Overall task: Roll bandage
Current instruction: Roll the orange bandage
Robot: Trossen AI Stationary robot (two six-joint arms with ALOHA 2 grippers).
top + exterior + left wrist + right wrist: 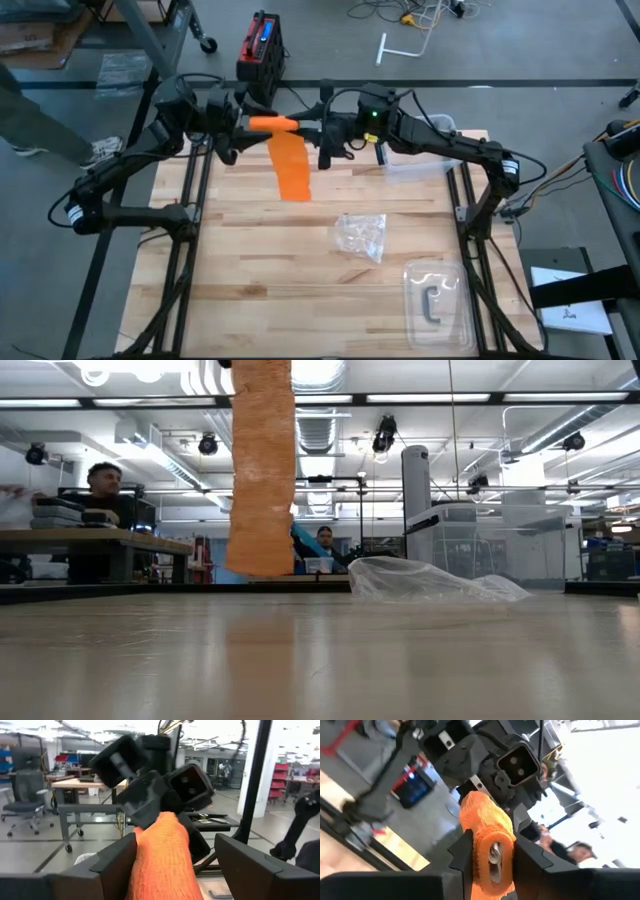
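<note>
Start nearest you, in the lower right of the high view: a clear plastic tray point(437, 300) sits there, and just above it, near mid-frame, a crumpled clear wrapper point(362, 236). Neither touches the work.

The bandage point(285, 150) is farther back, in the upper centre of that frame, held up off the wooden table point(250, 270). Its rolled part lies as a short horizontal bar running left to right across the picture, and a flat orange tail hangs down from it toward the boards. In the low view that tail drops from the top edge, left of centre, and its end hangs just above the tabletop, though you cannot be sure there is any gap.

That left-to-right axis is the thing to watch. The two grippers face each other along it, one at each end of the roll, so neither arm is clearly nearer.

The right gripper point(490, 857) has its fingers drawn in narrow against the roll's end, gripping it, with the roll's hollow core showing between them.

The left gripper point(167, 857) meets the other end. Its fingers stand wider than the orange cloth between them, with daylight on the right-hand side, so you should read it as loosened and not clamped.

Judged from this, any further winding turns about that bar.
</note>
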